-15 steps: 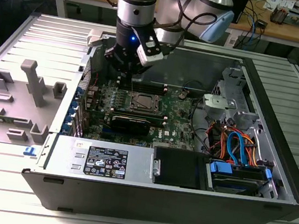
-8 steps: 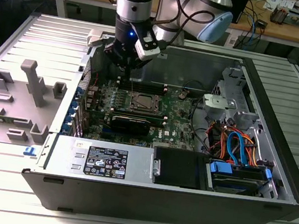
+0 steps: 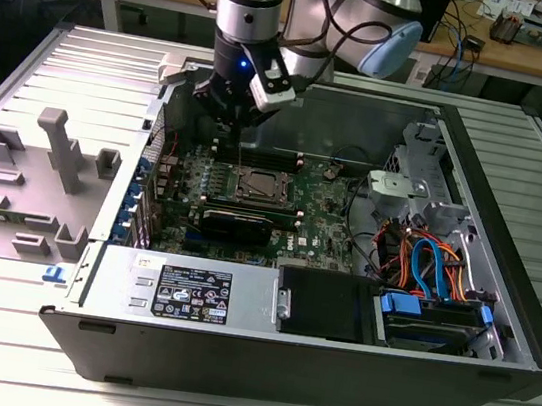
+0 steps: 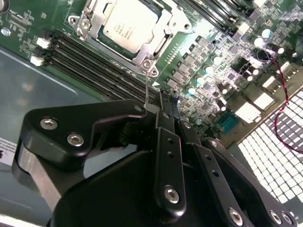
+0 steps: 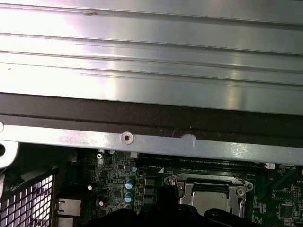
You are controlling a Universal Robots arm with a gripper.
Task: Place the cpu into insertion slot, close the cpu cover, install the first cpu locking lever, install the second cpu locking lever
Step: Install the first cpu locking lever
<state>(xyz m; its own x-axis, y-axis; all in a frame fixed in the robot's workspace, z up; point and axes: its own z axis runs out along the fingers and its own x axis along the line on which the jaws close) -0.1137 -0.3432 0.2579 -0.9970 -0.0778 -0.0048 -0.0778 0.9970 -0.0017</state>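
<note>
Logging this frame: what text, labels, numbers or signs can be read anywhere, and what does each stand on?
Black label on the silver panel, exterior view: printed lines and symbols, too small to read.
cpu top, second wrist view: printed lines, too blurred to read.
Green circuit board, second wrist view: white markings, too small to read.
Nothing can be quoted.

- Your gripper (image 3: pixel 240 130) hangs inside the open computer case (image 3: pixel 332 345), just above the socket (image 3: pixel 241 197).
- You see the chip (image 3: pixel 260 187) seated there, with the metal cover (image 3: pixel 266 174) down around it.
- A thin lever (image 3: pixel 240 158) rises from the socket to the gripper.
- A grey plastic fixture (image 3: pixel 55 158) lies at the exterior view's left.
</note>
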